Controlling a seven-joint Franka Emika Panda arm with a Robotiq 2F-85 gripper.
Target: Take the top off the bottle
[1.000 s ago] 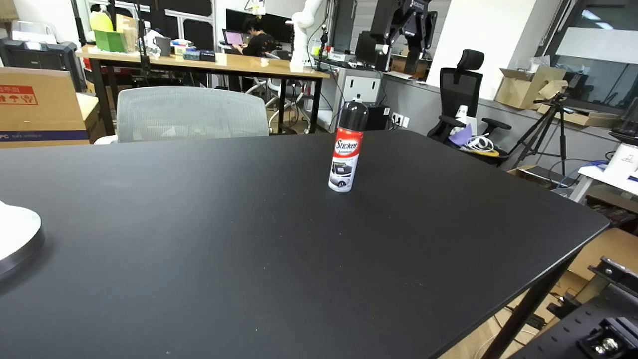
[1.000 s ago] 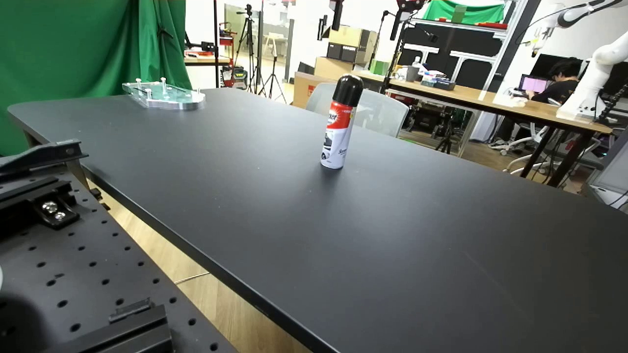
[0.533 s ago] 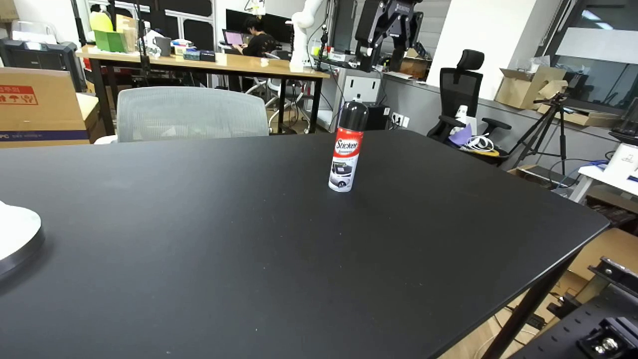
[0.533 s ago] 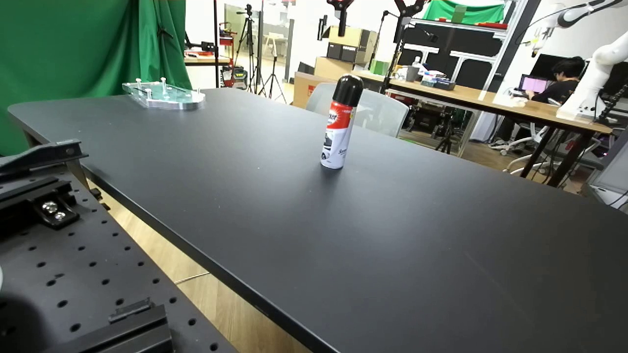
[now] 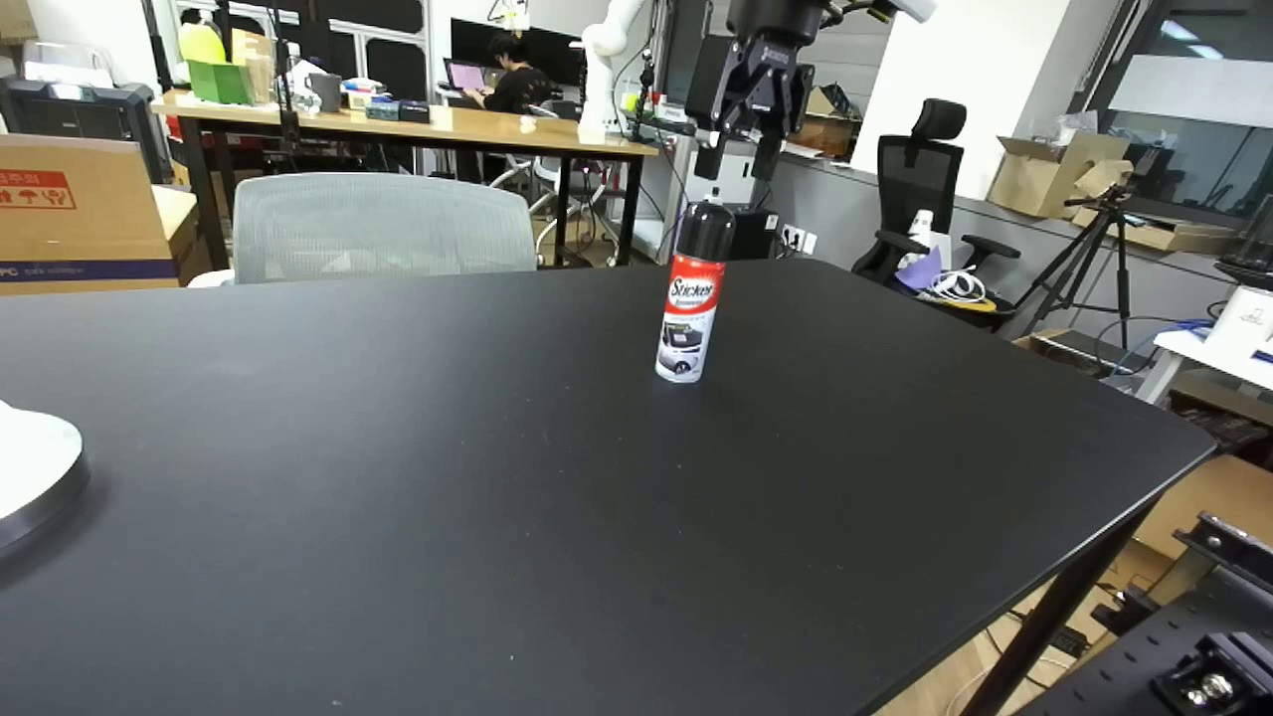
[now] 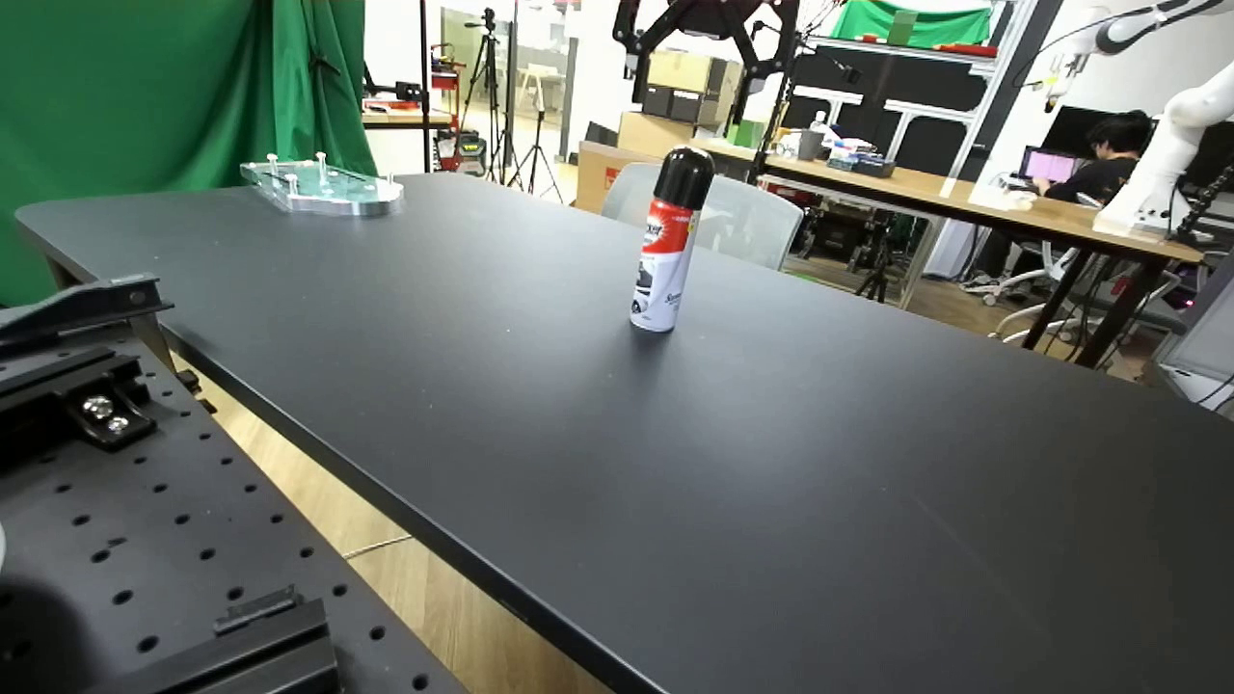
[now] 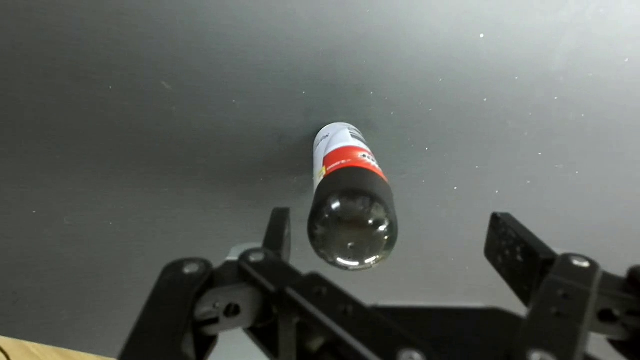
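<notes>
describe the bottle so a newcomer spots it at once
Find the big black table. On it stands a slim white bottle with a red band. Unlike the flat plate on that table, it is tall and wears a domed black cap.

In an exterior view, the pincer [image 6: 690, 96] hangs spread wide, higher than the bottle [image 6: 660, 275], which stands on the dark surface [image 6: 819, 482], its black cap [image 6: 685, 177] in place; a green curtain [image 6: 145, 106] hangs beyond.
</notes>
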